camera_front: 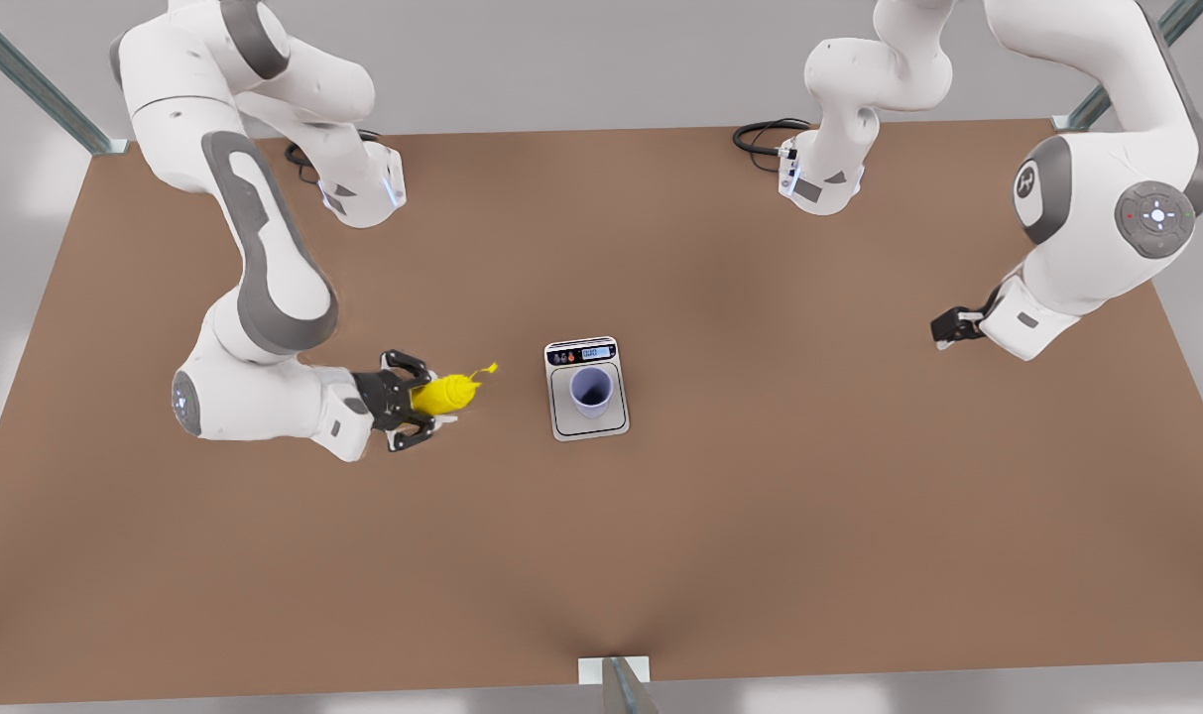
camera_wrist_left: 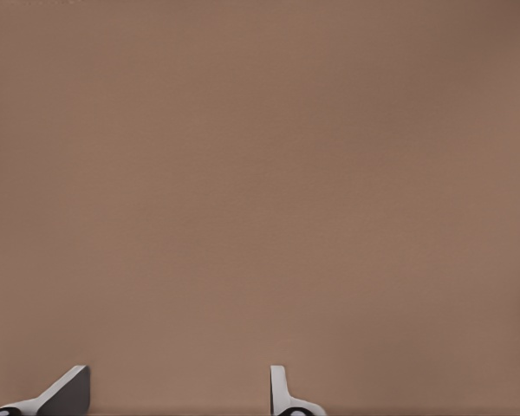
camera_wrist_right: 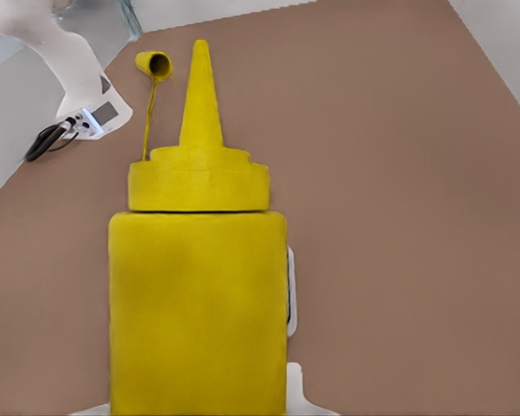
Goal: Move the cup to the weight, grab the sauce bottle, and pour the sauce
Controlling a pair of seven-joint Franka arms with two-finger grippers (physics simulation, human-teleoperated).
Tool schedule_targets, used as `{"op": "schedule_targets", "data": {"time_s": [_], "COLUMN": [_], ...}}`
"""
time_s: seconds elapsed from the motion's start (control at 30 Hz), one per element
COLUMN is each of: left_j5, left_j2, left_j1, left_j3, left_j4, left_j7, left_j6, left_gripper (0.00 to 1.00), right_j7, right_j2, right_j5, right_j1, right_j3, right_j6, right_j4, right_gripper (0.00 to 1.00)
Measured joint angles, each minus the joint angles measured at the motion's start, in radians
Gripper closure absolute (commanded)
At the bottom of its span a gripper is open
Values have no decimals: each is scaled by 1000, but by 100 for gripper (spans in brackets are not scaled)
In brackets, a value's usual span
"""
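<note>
Front view: I log a brown tabletop (camera_front: 720, 516) with the scale (camera_front: 587, 388) near its middle, display strip on the far side. The lavender cup (camera_front: 592, 391) stands upright on the scale's grey platform. Toward the front view's left, well apart from the scale, my right hand (camera_front: 418, 399) is clamped on the yellow sauce bottle (camera_front: 444, 394), which lies roughly level, nozzle aimed toward the scale; its small cap (camera_front: 491, 368) dangles by a thin strap just beside the tip. At the front view's right, my left hand (camera_front: 946, 327) hangs over bare tabletop, well apart from everything, that arm waiting; I cannot tell its finger spacing from here. Left wrist view: I note two finger tips (camera_wrist_left: 282, 390) set apart with nothing between them, so the left hand is released, plain tabletop (camera_wrist_left: 260, 191) beyond. Right wrist view: I record the sauce bottle (camera_wrist_right: 198, 312) held between light finger pads (camera_wrist_right: 290, 290), one showing against the bottle's side; nozzle pointing away, open cap (camera_wrist_right: 153, 63) hanging off its strap beside it, an arm base (camera_wrist_right: 78, 82) at the tabletop's far edge.
</note>
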Motion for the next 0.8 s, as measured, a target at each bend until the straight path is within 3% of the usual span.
{"op": "schedule_targets", "data": {"time_s": [0.17, 0.4, 0.8], "left_j5": [2, 3, 2], "left_j2": [2, 6, 14], "left_j1": [-3, 3, -2], "left_j3": [-1, -8, -9], "left_j4": [0, 2, 2], "left_j7": [0, 0, 0], "left_j6": [0, 1, 2], "left_gripper": [0, 0, 0], "right_j7": [-318, -732, -874], "right_j2": [142, 426, 621], "right_j5": [272, 338, 376], "right_j1": [-137, -204, -210], "right_j3": [0, -2, -7], "right_j6": [-93, -104, -132], "right_j4": [-50, -41, -25], "right_gripper": [50, 50, 49]}}
